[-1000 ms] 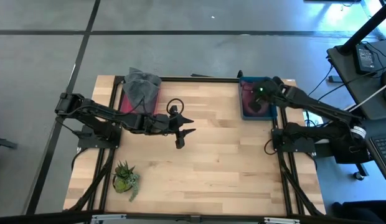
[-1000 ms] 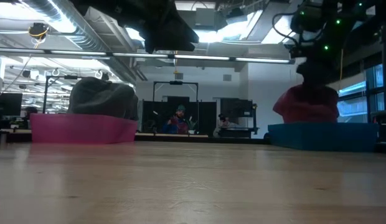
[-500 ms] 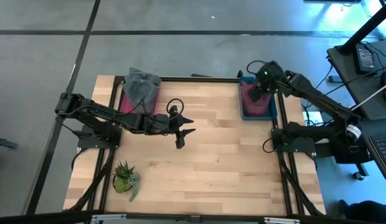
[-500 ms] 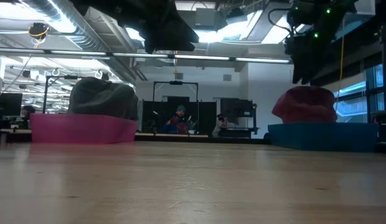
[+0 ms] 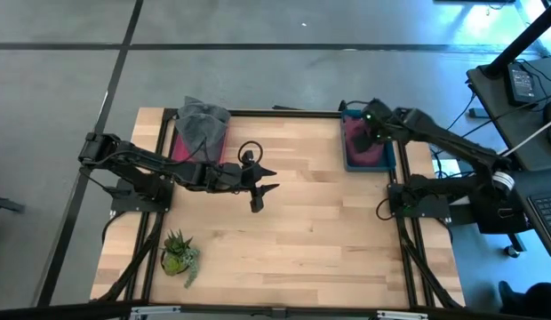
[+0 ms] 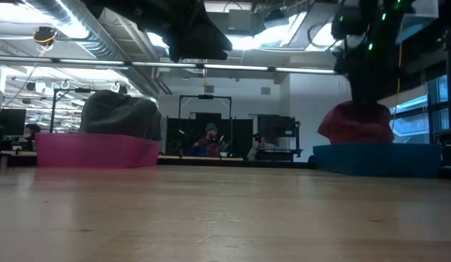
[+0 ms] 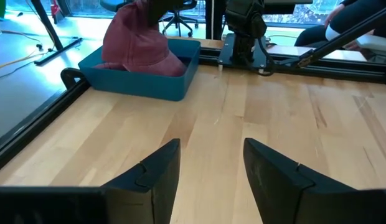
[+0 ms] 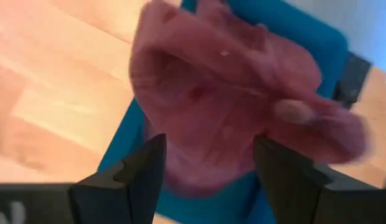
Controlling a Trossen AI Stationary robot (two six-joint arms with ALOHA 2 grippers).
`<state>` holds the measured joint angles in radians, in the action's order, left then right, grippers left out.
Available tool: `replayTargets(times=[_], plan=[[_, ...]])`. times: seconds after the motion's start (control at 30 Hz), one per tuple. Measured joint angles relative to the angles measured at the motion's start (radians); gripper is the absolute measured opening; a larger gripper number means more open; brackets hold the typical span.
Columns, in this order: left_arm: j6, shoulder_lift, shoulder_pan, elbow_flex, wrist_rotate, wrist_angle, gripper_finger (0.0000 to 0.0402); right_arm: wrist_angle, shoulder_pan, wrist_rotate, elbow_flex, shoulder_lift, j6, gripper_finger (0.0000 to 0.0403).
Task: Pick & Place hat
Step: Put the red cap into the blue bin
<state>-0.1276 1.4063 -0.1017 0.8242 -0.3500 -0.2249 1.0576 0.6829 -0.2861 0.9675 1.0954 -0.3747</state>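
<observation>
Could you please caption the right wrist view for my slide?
Open right gripper poised above the red hat in the blue bin.

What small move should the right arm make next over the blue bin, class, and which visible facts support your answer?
Probably lower the right gripper straight down onto the red hat and close. Its fingers are open and empty, poised directly above the hat, which lies in the blue bin. The left gripper waits open over the table's middle.
</observation>
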Motion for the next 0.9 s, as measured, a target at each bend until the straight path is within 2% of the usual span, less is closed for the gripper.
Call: replayTargets(times=[0.2, 0.57, 0.73, 0.9], plan=[[-0.009, 0.0, 0.0, 0.0, 0.001, 0.0, 0.0175, -0.206, 0.074, 0.009, -0.125, 0.094, 0.023, 0.0237], [-0.009, 0.0, 0.0, 0.0, 0.003, 0.001, 0.0173, -0.376, 0.174, 0.008, -0.141, 0.281, 0.169, 0.0237], [-0.008, 0.0, 0.0, 0.0, 0.003, 0.001, 0.0175, -0.362, 0.174, 0.009, -0.135, 0.251, 0.2, 0.0237], [-0.008, 0.0, 0.0, 0.0, 0.003, 0.002, 0.0172, -0.349, 0.126, 0.022, -0.11, 0.119, 0.19, 0.0237]])
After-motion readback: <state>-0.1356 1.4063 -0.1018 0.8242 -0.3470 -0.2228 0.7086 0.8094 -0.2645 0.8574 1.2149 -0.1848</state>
